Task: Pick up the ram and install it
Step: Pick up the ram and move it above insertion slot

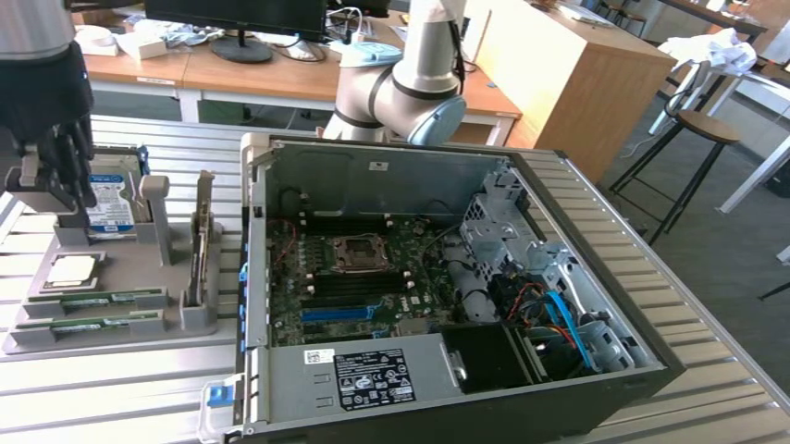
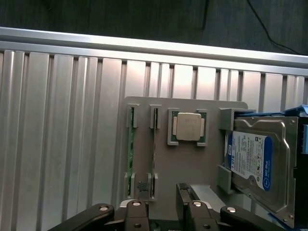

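Two green ram sticks (image 1: 96, 300) (image 1: 89, 324) lie side by side in slots at the near end of a grey parts tray (image 1: 124, 344). From the wrist view they appear edge-on as thin green strips (image 2: 130, 154) (image 2: 154, 144). My gripper (image 1: 50, 196) hangs above the tray's far end, in front of the hard drive, apart from the ram. Its fingers (image 2: 143, 190) stand open in the wrist view, with the gripper (image 2: 162, 192) holding nothing. The open computer case (image 1: 284, 157) shows the motherboard's memory slots (image 1: 358, 289).
The tray also holds a silver processor chip (image 2: 188, 126), a blue-labelled hard drive (image 2: 255, 161) and an upright card (image 1: 200, 242). The case's power supply (image 1: 370, 375) and drive cage (image 1: 500, 222) flank the motherboard. The ribbed metal table (image 1: 111, 398) lies around them.
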`<state>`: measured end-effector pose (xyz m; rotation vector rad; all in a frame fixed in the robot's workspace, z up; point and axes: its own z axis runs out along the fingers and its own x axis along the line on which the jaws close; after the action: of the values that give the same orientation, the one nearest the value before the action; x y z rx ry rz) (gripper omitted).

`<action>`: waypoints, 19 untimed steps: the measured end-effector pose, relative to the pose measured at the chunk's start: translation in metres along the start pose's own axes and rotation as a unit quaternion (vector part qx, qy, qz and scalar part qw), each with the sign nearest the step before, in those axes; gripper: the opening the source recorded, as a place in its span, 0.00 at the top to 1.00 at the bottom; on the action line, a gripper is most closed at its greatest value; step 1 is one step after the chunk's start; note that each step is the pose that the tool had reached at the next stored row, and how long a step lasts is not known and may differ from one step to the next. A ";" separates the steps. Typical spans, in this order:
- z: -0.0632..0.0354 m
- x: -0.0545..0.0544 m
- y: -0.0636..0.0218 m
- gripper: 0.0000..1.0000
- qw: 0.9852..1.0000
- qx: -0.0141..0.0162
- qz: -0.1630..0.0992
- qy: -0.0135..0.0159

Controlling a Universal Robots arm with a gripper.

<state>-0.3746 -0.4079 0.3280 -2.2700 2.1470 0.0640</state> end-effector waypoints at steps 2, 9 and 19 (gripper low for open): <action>0.0037 0.000 0.0000 0.64 1.000 0.000 0.000 0.000; 0.0163 0.001 -0.0002 0.64 1.000 0.000 0.000 0.000; 0.0307 0.001 -0.0005 0.64 1.000 0.000 0.000 0.000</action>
<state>-0.3747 -0.4079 0.2972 -2.2701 2.1471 0.0641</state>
